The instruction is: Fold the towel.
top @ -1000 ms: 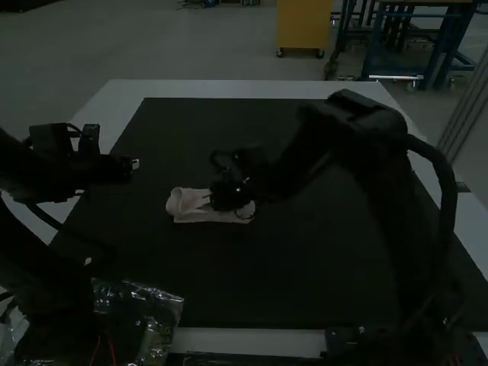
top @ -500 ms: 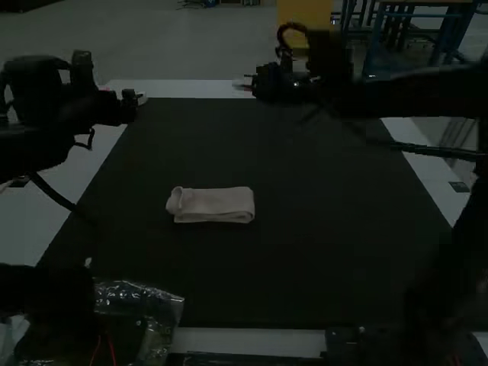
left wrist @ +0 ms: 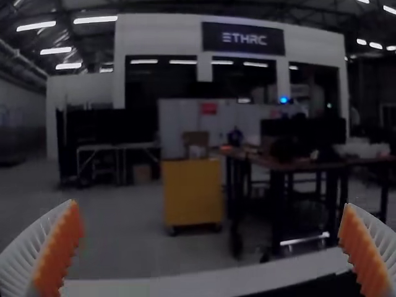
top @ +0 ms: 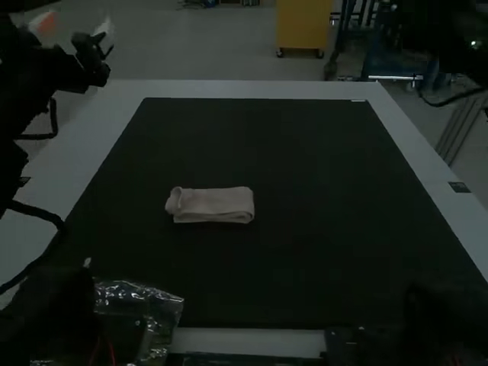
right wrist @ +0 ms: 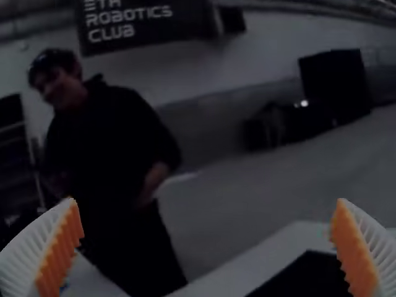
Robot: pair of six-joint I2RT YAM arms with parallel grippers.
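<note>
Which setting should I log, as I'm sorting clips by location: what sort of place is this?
Probably a robotics lab or workshop: a left arm and a right arm stand at a white table, whose black mat bears a pale folded towel.

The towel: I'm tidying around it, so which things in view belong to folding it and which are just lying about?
For the job:
- folded towel
- black mat under it
- left gripper
- right gripper

Just lying about:
- crinkled clear plastic at the mat's near-left corner
</note>
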